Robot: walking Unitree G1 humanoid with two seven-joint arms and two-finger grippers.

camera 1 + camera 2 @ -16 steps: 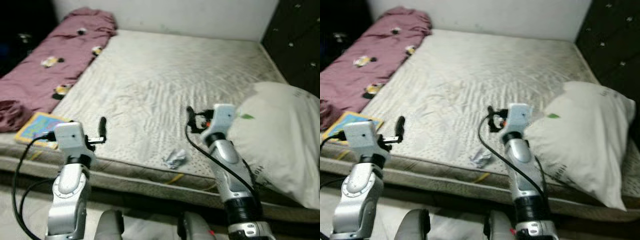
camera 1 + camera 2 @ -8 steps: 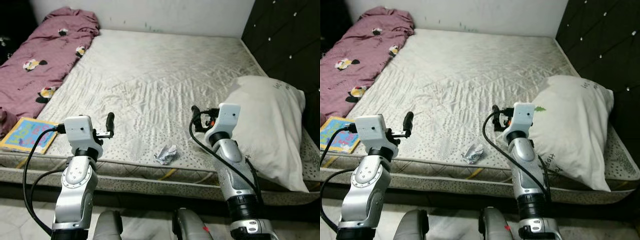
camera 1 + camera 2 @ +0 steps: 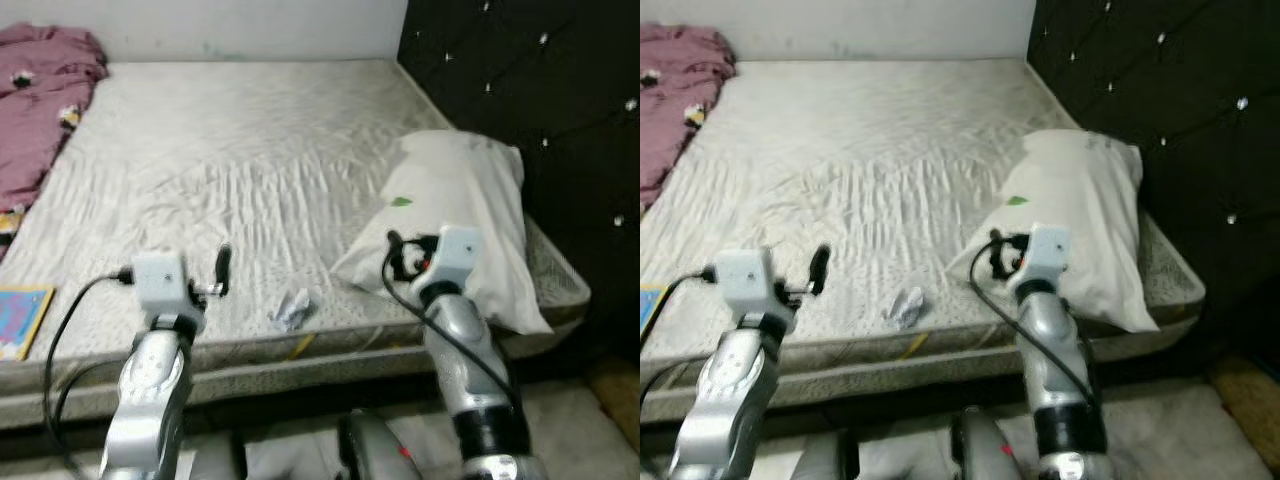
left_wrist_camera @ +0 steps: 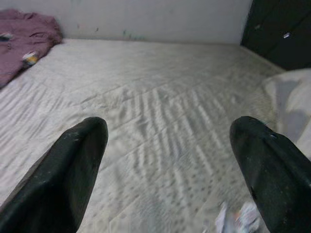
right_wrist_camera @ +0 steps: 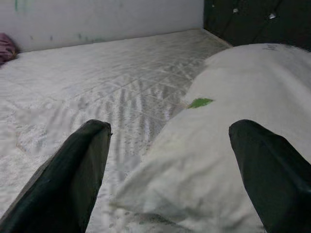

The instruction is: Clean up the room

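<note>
Two claws hang over the near edge of your bed (image 3: 250, 150), both with fingers spread wide and holding nothing. Your left claw (image 4: 170, 170) is just beside the crumpled paper (image 3: 291, 308), which lies on the mattress near that edge. Your right claw (image 5: 170, 170) faces the white pillow (image 3: 460, 210). A maroon blanket (image 3: 35, 100) lies at far left, a book (image 3: 20, 318) at the near-left edge.

Both arms raised fwd, left claw (image 4: 165, 160) & right claw (image 5: 167, 160) spread wide.
</note>
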